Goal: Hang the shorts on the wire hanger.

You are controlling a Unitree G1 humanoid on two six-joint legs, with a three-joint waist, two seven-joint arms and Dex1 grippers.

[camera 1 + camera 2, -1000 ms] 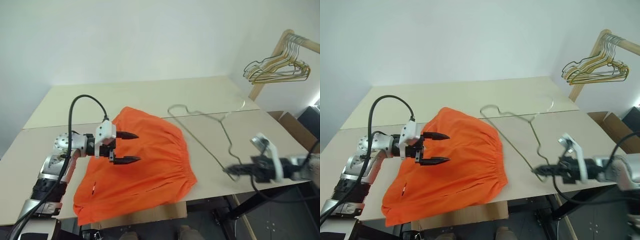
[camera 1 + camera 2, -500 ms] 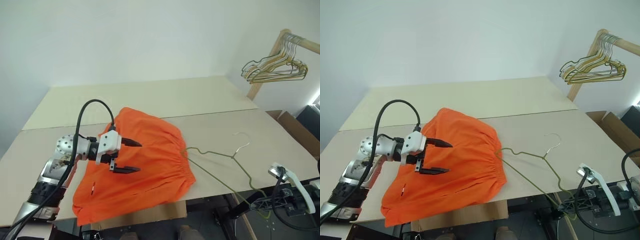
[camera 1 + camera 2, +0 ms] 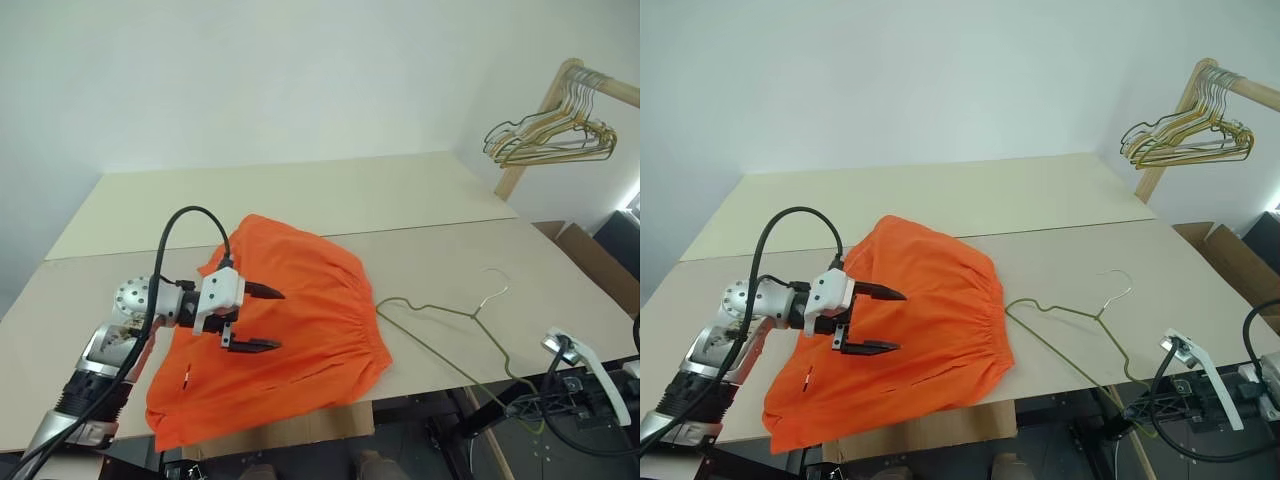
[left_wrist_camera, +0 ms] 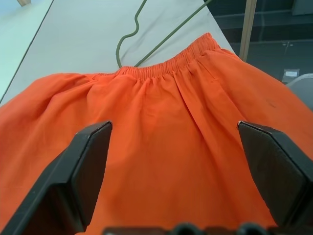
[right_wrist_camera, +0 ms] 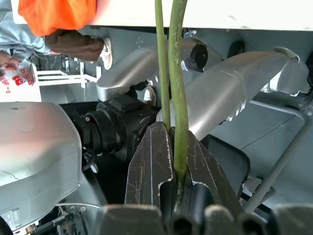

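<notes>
- The shorts [image 3: 275, 325] lie flat on the table [image 3: 300, 195], centre-left of the left eye view, waistband toward the right and one leg hanging over the near edge at lower left.
- The hanger [image 3: 450, 325] lies right of centre, its hook [image 3: 493, 283] pointing to the upper right. Its left corner sits just beside the waistband; I cannot tell whether they touch.
- The hanger's lower right corner juts past the table's near edge, where the right gripper [image 5: 171, 161] pinches it. In the right wrist view the fingers are pressed together on two strands of green wire.
- The left gripper [image 3: 258, 320] hangs over the middle of the shorts with its fingers spread wide and nothing between them. In the left wrist view only orange cloth lies between the two fingers [image 4: 85, 166], and whether the tips touch the fabric cannot be told.
- Done so far, by my reading: the hanger is gripped and lies next to the waistband.
- Still to do: none of the shorts is over or through the wire. The cloth has yet to be gripped, lifted and draped over the hanger, or the wire slid into the waistband.
- A cluster of other hangers [image 3: 550, 135] hangs on a rail at upper right, well apart.
</notes>
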